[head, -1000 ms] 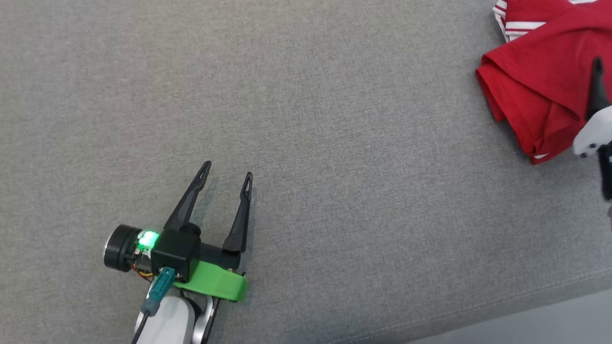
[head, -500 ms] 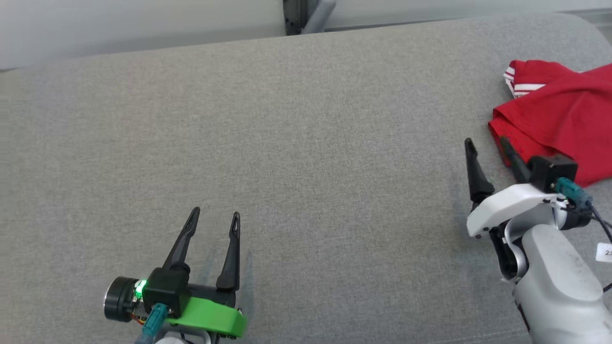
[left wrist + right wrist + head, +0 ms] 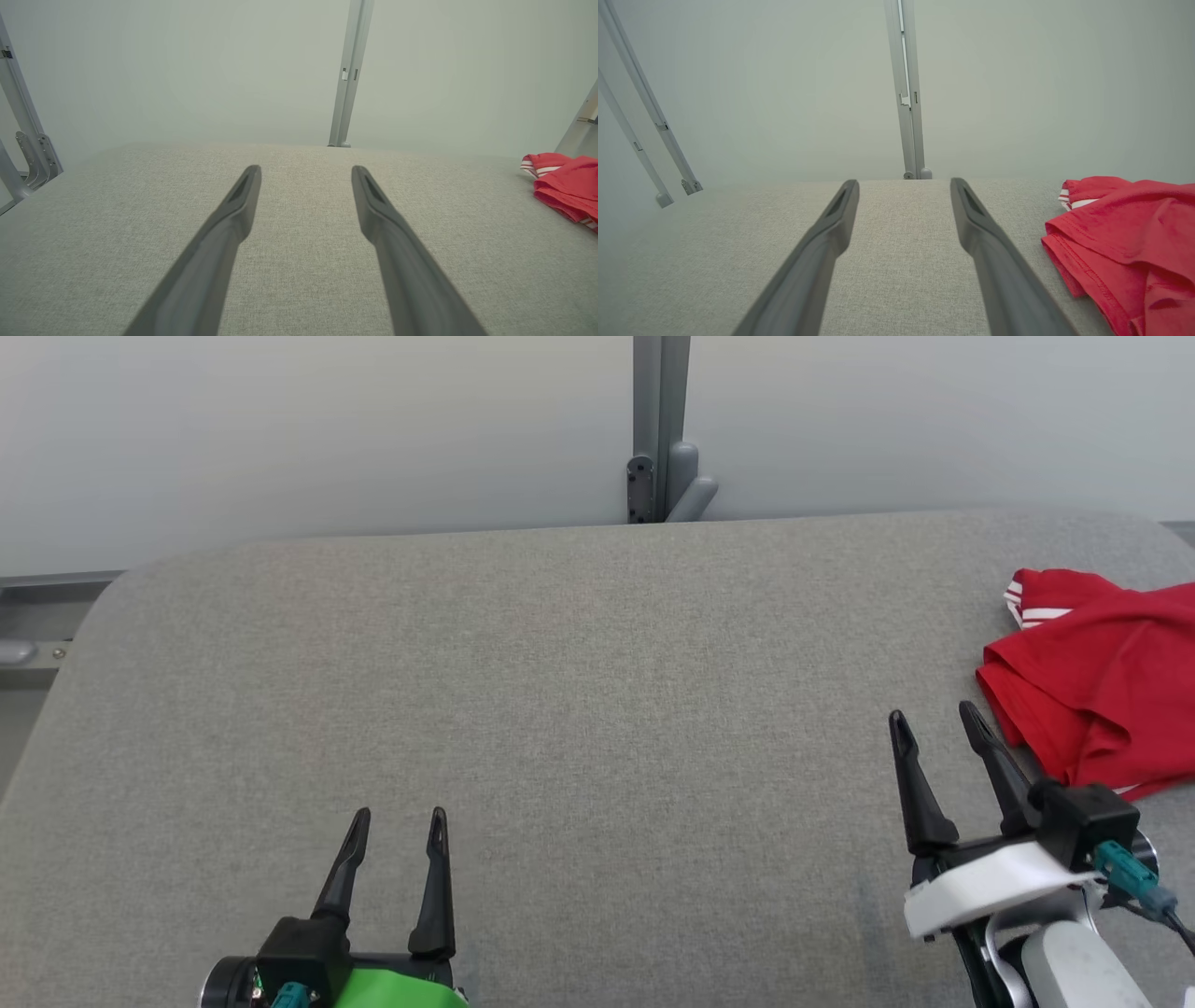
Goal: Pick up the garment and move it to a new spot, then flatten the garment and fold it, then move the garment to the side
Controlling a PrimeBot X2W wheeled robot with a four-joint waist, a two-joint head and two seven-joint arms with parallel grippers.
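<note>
Both pairs are spread wide and hold nothing: my left fingers (image 3: 431,887) hang over bare counter (image 3: 560,709) at 7 o'clock in the head view, and my right fingers (image 3: 919,789) at 4 o'clock. The shirt (image 3: 1102,691) is red with a white-striped hem. It lies bunched in loose layers at 3 o'clock, hard against the counter's right edge and just beside my right fingertips, apart from them.

Risks, as I judge them: a reach from here meets the near fold edge-on, so I may pinch only the top layer and the rest will trail or fall open. A low sweep toward 3 o'clock could shove the heap over the edge, since part of it runs out of frame and I cannot tell how much counter is left under it. Coming down too steeply could dig a tip into the counter's grey cloth cover.

Nothing lies between the fingers and the shirt. A grey post (image 3: 661,429) stands at 12 o'clock against the pale wall (image 3: 280,439), well apart from both.
</note>
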